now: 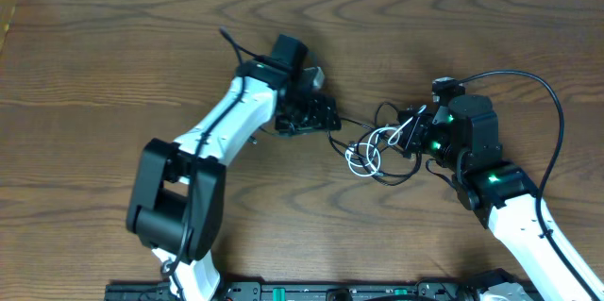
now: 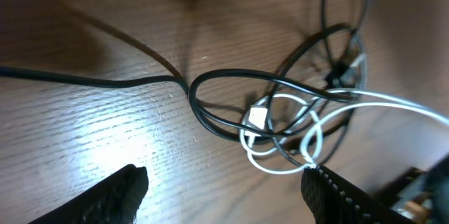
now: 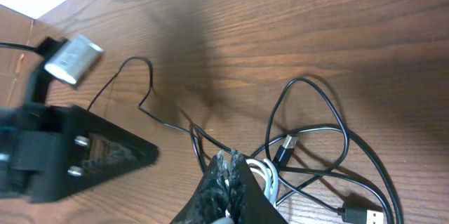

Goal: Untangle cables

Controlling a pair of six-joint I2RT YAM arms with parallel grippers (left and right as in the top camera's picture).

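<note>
The cables lie tangled between my two grippers. The white cable [image 1: 363,158] is looped through the black cable [image 1: 394,177]. My left gripper [image 1: 319,112] stands just left of the tangle. In the left wrist view the left gripper [image 2: 224,185] is open over bare wood, with the black cable's loop [image 2: 231,73] and the white cable [image 2: 280,168] just beyond its right finger [image 2: 344,196]. My right gripper [image 3: 228,162] is shut, with a strand of the white cable [image 3: 263,175] pinched in it. The black cable [image 3: 309,82] and its plug [image 3: 284,147] lie beside it.
The wooden table [image 1: 113,65] reaches to a white wall at the back. A thick black arm wire [image 1: 552,103] arcs over the right arm. A black equipment rail [image 1: 283,292] runs along the front edge. A second plug [image 3: 361,213] lies at the tangle's right.
</note>
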